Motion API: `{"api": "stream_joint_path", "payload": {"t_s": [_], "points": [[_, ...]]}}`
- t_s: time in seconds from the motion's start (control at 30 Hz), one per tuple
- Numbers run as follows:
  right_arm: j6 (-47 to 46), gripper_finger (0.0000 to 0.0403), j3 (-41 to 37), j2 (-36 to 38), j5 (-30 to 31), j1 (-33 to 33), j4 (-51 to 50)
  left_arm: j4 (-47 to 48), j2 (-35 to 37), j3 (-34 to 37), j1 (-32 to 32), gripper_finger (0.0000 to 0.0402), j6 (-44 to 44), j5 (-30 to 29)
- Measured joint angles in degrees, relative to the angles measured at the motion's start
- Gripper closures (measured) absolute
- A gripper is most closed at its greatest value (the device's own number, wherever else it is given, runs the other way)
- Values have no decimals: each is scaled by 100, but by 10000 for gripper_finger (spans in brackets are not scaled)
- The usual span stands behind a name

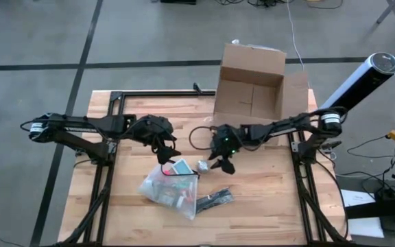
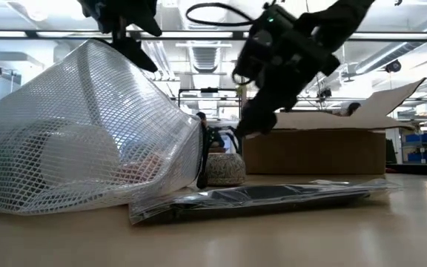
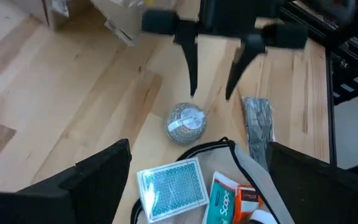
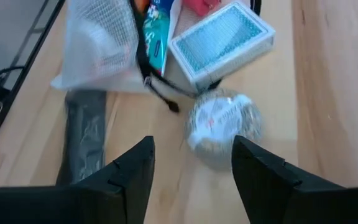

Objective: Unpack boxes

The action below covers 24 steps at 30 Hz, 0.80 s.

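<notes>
Your brown corrugated cardboard box [image 1: 251,88] stands open at the far edge of the wooden table [image 1: 115,206], flaps up, and the part of its inside that the high view shows looks bare, though you cannot see every corner from there. So the emptying seems largely done. What has come out lies in front of it: a translucent white mesh zip pouch [image 1: 164,186] with its mouth open, a blue-backed pack of playing cards [image 3: 171,188] at that mouth, a small round speckled silver ball with a white label [image 3: 186,121] just beside the cards, and a flat dark item in clear wrapping [image 1: 214,200] nearer the front edge.

Your right gripper [image 1: 222,163] hangs above and to the right of the silver ball, fingers parted and pointing toward it and holding nothing; the right wrist view frames the ball between the two tips. I'd judge that the ball is the piece in hand, to be picked up or shifted.

Your left gripper [image 1: 164,156] is spread wide and empty above the pouch's open end, close to the cards.

Mind the crowding: ball, cards and the pouch's dark zip edge [image 4: 160,87] sit close together, so a closing finger could catch the pouch or nudge the cards. The two grippers are also near each other over that spot.
</notes>
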<state>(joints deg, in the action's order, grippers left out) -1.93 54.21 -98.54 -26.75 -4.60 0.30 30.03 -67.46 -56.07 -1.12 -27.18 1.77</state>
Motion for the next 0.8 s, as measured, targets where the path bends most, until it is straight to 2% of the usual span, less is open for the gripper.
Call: {"api": "stream_joint_path", "payload": {"t_s": [0.2, 0.47, 0.6, 0.8], "points": [[-3, 150, 446, -559, -3, 11, -36, -17, 42, -1, 1, 48, -39, -42], [187, 65, 660, -927, 17, 20, -189, 60, 222, -1, 6, 48, -90, -40], [295, 46, 650, -999, 431, 86, -429, 115, 276, -1, 6, 48, -101, -38], [247, 44, 650, -1113, 549, 136, -397, 126, 287, -3, 4, 48, -101, -38]]}}
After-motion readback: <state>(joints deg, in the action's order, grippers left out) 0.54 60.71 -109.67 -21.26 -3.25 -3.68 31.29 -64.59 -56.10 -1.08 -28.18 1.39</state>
